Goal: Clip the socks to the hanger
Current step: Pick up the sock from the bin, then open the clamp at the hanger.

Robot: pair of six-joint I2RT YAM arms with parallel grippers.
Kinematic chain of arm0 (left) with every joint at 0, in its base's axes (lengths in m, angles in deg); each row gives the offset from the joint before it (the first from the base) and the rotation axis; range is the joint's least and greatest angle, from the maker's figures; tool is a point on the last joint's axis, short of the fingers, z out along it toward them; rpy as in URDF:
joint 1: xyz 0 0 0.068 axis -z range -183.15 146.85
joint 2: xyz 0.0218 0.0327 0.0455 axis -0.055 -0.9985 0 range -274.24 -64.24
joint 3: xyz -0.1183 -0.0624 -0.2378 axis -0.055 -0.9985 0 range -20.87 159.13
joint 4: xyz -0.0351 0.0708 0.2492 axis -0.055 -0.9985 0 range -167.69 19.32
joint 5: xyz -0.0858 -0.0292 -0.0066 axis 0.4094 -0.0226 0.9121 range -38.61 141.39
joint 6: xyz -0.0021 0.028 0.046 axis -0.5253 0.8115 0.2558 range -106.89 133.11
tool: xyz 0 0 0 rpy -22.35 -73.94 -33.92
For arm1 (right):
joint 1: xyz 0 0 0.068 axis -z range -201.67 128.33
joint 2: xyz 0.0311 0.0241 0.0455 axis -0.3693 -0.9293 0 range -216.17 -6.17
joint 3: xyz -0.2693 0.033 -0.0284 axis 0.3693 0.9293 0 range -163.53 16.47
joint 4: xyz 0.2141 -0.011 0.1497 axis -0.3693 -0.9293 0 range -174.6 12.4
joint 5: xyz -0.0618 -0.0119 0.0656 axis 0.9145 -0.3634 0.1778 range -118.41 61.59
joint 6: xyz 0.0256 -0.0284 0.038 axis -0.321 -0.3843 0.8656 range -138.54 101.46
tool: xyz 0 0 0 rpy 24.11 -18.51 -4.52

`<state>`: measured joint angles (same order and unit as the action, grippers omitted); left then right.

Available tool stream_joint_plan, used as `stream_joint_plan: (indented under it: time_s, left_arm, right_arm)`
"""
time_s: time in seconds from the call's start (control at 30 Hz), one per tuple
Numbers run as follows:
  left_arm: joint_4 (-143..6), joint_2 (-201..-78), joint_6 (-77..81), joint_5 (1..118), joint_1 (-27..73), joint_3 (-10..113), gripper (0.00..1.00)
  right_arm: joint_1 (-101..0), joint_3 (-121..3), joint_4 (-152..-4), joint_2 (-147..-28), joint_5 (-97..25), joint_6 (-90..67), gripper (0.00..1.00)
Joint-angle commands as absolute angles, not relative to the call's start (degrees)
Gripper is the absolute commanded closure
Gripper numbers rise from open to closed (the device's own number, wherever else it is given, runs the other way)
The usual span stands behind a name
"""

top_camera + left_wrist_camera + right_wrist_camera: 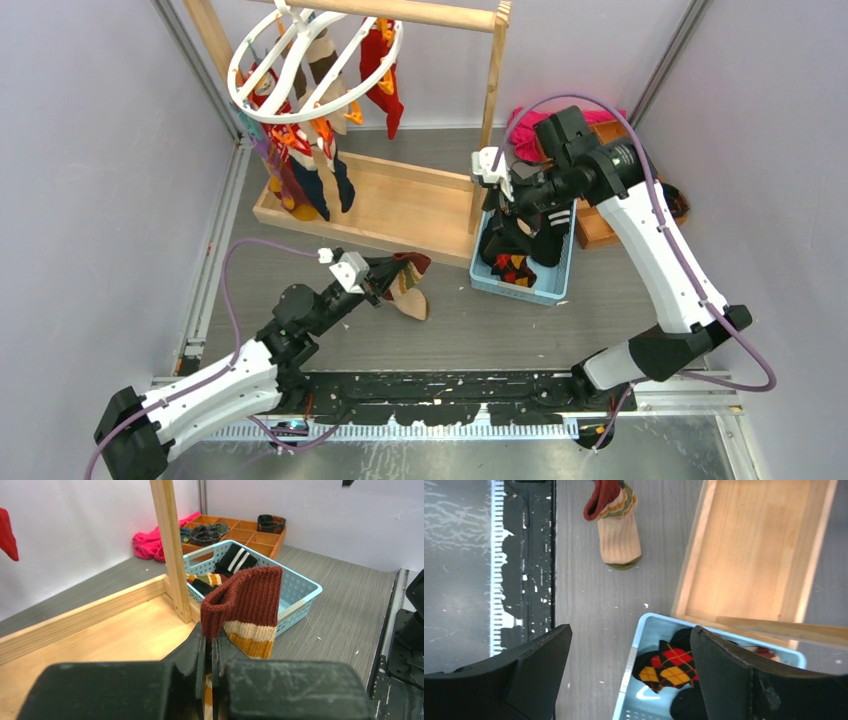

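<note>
- Left fingers clamped on a maroon-cuffed striped sock, near the wooden stand's base.
- Right fingers spread wide above the blue sock basket.

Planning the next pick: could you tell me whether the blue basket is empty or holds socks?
Not empty: the blue basket holds an argyle sock and a black sock with white stripes.

I count arms 2: left arm, right arm | hanger 1 | wooden rack 1 | blue basket 1 | orange tray 1 | pink cloth 1 | hung socks roughly 5, they overlap too much for me to be sure | basket socks 3 that I can see | striped sock outside both 1
</note>
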<state>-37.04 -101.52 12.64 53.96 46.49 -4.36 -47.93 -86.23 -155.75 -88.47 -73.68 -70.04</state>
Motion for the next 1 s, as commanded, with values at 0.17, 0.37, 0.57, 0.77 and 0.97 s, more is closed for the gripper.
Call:
stream_joint_plan:
  time_s: [0.17, 0.37, 0.57, 0.77, 0.97]
  left_arm:
    - [-29.2, -104.1, 7.2, 60.4, 39.5, -2.2, 1.00]
    - [-24.8, -104.9, 4.4, 58.0, 37.3, -1.6, 1.00]
    - [-22.0, -107.8, 4.7, 52.7, 37.0, -0.5, 1.00]
    - [-16.7, -112.6, 4.9, 47.3, 36.2, 0.7, 1.00]
    - [-10.4, -117.4, 6.3, 44.9, 35.9, 1.9, 1.00]
  right_arm:
    - [-53.5, -106.4, -164.7, -97.2, -68.7, -72.5, 0.00]
    - [-56.8, -114.8, -156.9, -102.4, -66.3, -66.5, 0.00]
    - [-58.1, -112.0, -138.7, -101.7, -66.8, -60.3, 0.01]
    - [-59.5, -106.2, -121.2, -101.1, -65.4, -51.8, 0.10]
    - [-61.0, -101.4, -105.5, -101.6, -63.3, -45.4, 0.17]
